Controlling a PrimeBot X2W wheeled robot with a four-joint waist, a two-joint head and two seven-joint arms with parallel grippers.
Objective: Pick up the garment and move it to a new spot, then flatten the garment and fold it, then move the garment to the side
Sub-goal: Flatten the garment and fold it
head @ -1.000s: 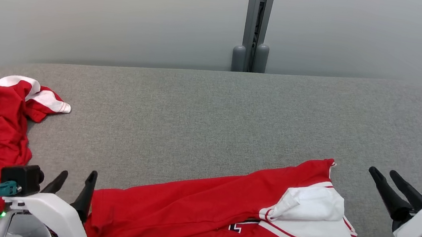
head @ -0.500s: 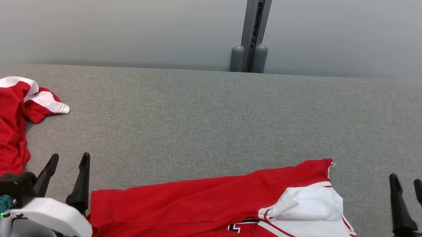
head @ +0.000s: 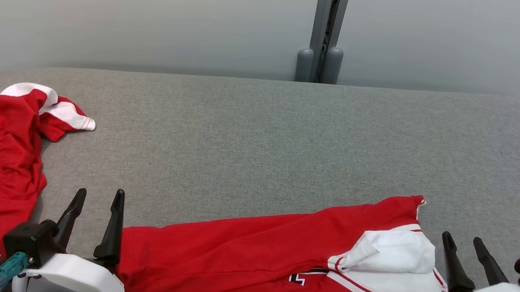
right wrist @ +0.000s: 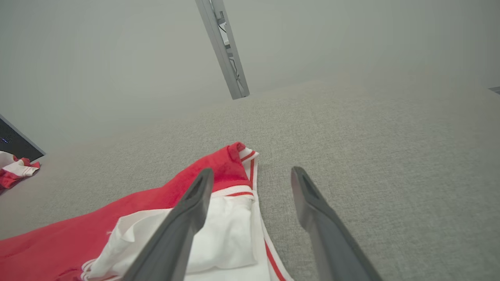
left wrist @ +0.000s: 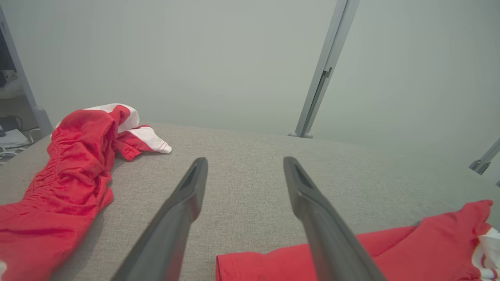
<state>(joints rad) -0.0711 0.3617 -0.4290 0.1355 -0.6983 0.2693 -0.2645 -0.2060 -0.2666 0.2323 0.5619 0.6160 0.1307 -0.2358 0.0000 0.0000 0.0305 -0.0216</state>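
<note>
1. Table (head: 262, 131): grey fabric top with rounded corners. A grey post (head: 324, 25) stands behind the middle of its far edge.
2. Garment (head: 246, 258): red with white trim. It lies lengthways along the table's near edge, from left of centre to the right part. It is roughly flat with long creases, and its near side runs off the bottom of the head view.
3. White panel (head: 390, 254): on the garment's end toward the table's right, turned over on itself and edged with red stripes. A dark marking shows partly just below it.
4. Left gripper (head: 101, 192): well above the table's near-left part, fingers spread wide, nothing between them. In the left wrist view bare table cloth shows between the fingers and the garment's red corner sits under the right-hand finger. They do not touch.
5. Right gripper (head: 462, 237): low over the table's near-right part, fingers wide apart and empty. In the right wrist view one finger overlaps the white panel and the other is over bare table.
6. Second red piece (head: 10, 160): crumpled at the table's left end, white bands at both ends, lying apart from the garment.
</note>
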